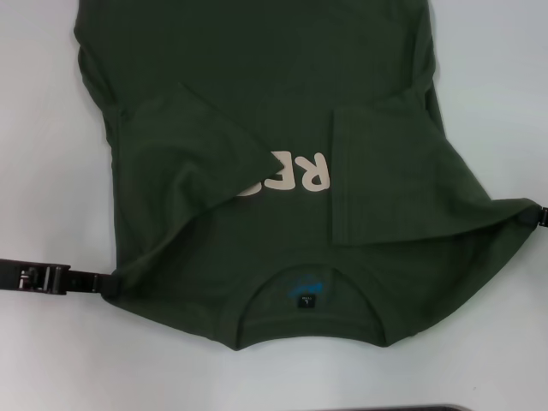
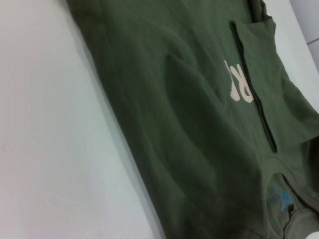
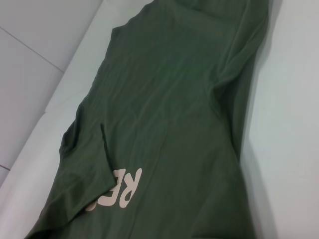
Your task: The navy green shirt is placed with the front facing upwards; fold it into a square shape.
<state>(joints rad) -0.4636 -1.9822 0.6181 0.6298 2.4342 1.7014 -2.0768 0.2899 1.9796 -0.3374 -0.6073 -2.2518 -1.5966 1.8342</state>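
Left gripper: at 8 o'clock in the head view, its tip at the shirt's shoulder edge; the jaws are most likely clamped on cloth.
Right gripper: at 3 o'clock, at the opposite shoulder corner, mostly out of frame; jaws shut.
Navy green shirt: lies flat on the white table, collar at 6 o'clock, hem beyond 12 o'clock.
Appearance: dark olive cotton; both sleeves folded inward over the chest, leaving only "RE" of the cream letters exposed; blue-and-black tag inside the collar.
Step in hand: judged to be gripping both shoulder corners, sleeve folds done.
Next move: likely open the left gripper, keeping the sleeves tucked.
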